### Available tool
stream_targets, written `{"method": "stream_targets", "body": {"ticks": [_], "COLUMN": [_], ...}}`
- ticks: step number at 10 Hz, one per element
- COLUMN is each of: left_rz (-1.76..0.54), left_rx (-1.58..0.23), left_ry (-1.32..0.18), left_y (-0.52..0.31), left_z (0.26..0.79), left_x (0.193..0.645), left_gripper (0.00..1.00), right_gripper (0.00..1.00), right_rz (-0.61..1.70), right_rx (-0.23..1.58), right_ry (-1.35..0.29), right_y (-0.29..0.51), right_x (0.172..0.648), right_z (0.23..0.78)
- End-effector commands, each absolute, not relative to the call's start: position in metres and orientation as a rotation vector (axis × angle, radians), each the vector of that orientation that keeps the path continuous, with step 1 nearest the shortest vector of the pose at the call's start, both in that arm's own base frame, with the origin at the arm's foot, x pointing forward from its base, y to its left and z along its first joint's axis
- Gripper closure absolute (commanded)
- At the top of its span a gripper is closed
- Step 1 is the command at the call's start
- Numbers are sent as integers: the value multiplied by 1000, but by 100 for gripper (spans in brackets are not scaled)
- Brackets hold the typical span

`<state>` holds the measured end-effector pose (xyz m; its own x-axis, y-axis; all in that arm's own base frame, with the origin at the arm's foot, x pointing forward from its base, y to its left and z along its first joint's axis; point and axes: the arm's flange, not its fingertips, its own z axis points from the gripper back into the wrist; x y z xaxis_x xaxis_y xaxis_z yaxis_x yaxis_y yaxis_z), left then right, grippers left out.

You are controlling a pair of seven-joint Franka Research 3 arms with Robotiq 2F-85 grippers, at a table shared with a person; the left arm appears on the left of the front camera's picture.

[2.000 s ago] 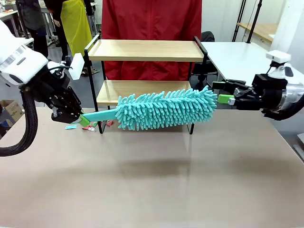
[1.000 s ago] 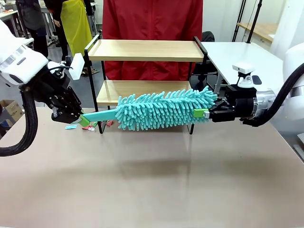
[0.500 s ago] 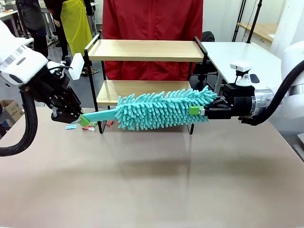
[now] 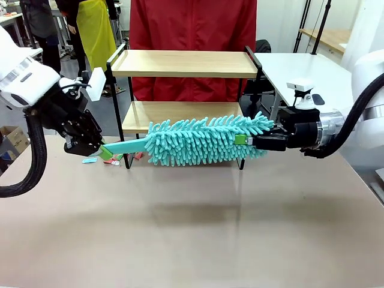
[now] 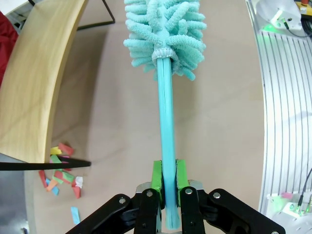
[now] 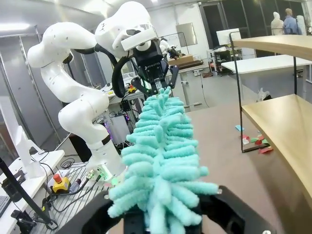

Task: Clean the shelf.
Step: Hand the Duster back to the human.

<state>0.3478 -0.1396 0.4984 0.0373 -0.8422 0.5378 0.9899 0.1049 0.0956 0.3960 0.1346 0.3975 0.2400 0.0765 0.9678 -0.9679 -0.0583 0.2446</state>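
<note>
- The left end effector [image 4: 103,151], to the left of the shelf [image 4: 183,63], is clamped on the flat handle of the teal duster [image 4: 201,139]; in the left wrist view its green pads [image 5: 156,174] squeeze the handle from both sides.
- Small coloured paper scraps [image 4: 114,159] lie on the desk [image 4: 192,228] by the shelf's front left leg.
- The shelf stands at the far side of the desk, before a person in a red jacket [image 4: 192,24]; the duster hangs level in front of its lower board, apart from it.
- The right end effector [image 4: 245,140], right of the shelf, is buried in the duster's fluffy tip; whether it grips is hard to tell.
- Judged step: a handover or two-armed steadying before wiping.
- Next move needs the duster raised over the side rails; there is open room in front of the shelf.
</note>
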Motion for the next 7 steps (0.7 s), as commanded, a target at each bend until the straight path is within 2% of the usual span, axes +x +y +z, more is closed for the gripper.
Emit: {"method": "stream_targets", "body": {"ticks": [1, 5, 6, 7], "left_rz": [-1445, -1445, -1445, -1451], "left_rx": [-339, -339, -339, -346], "left_ry": [-535, -535, -535, -528], "left_y": [-140, -140, -140, -140], "left_z": [503, 503, 503, 498], "left_x": [345, 345, 345, 347], "left_gripper": [87, 87, 87, 30], "right_gripper": [100, 100, 100, 100], "right_rz": [1123, 1194, 1123, 1123], "right_rx": [1326, 1325, 1306, 1306], "right_ry": [-916, -919, -939, -939], "right_y": [137, 136, 134, 134], "right_x": [400, 400, 398, 398], "right_z": [402, 404, 399, 399]}}
